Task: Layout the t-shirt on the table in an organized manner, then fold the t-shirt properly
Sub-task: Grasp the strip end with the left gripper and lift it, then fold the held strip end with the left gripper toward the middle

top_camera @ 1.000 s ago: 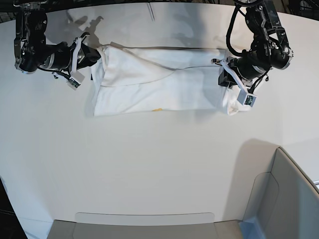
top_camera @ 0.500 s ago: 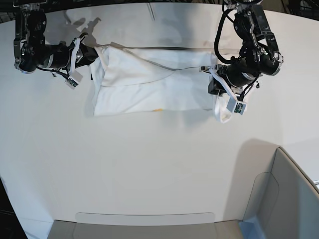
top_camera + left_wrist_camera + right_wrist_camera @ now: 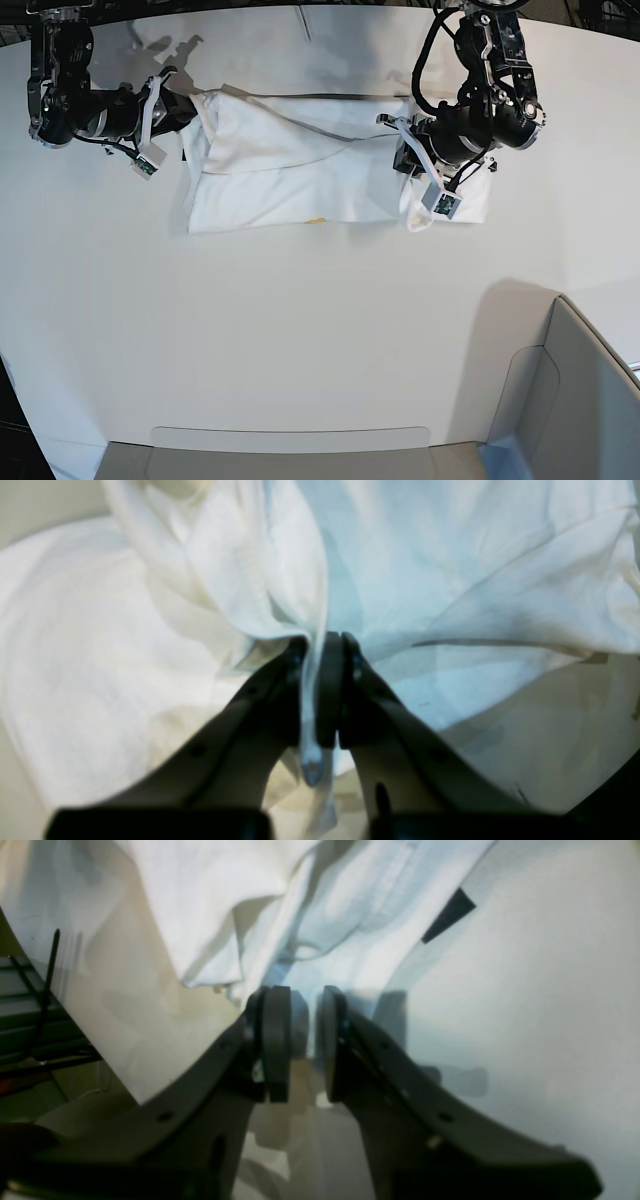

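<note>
Left hand [image 3: 320, 700] is clamped tight on a fold of the t-shirt [image 3: 290, 165], cloth pinched between the pads and draping down around them. In base view that arm sits over the shirt's right end, w/ the edge lifted off the bench [image 3: 300, 330]. Right hand [image 3: 304, 1040] at the shirt's other end: pads a little apart, cloth edge right at the tips, can't tell if it's gripped. Black neck tag [image 3: 447, 915] shows nearby. Shirt lies stretched across the far part of the bench, partly folded. Grey bin wall [image 3: 580, 400] at near corner.
</note>
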Available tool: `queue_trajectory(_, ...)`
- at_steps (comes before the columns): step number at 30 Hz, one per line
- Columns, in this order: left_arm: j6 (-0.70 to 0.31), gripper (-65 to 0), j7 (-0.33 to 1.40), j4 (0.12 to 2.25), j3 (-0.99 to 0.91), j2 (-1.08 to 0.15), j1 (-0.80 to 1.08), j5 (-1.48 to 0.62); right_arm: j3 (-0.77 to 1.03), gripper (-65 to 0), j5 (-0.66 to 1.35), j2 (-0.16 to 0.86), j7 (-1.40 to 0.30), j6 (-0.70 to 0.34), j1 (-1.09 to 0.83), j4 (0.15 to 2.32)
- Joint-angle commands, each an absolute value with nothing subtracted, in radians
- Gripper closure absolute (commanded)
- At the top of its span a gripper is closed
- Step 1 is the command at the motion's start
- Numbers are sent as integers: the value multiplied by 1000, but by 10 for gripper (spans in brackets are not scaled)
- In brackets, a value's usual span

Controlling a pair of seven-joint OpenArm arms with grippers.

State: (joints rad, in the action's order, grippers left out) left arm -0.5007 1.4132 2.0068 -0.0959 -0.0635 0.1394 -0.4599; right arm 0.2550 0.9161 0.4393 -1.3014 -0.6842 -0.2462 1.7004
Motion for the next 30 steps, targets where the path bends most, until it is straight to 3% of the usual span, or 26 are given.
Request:
queue_trajectory(1,-501,0,1396,2009,-94,-62,125,-469,263,-118,935,453,-1288,-698,-236,1715)
queue_trajectory(4,-501,0,1396,2002,-94,-62,124,-469,263,-118,935,453,-1288,-698,-232,1715)
queue_trajectory(10,-501,-152,1396,2005,-96,-41,111,-473,263,-118,935,453,-1288,-698,-231,1715)
queue_trajectory(14,-506,-186,1396,2005,-94,10,81,-475,263,-118,935,453,-1288,-698,-231,1713)
queue_trajectory(24,-509,-191,1396,2005,-124,65,13,-472,263,-118,935,461,-1288,-698,-231,1713)
queue_trajectory(30,-504,-166,1396,2002,-361,58,-47,-470,263,-118,935,461,-1288,-698,-231,1713)
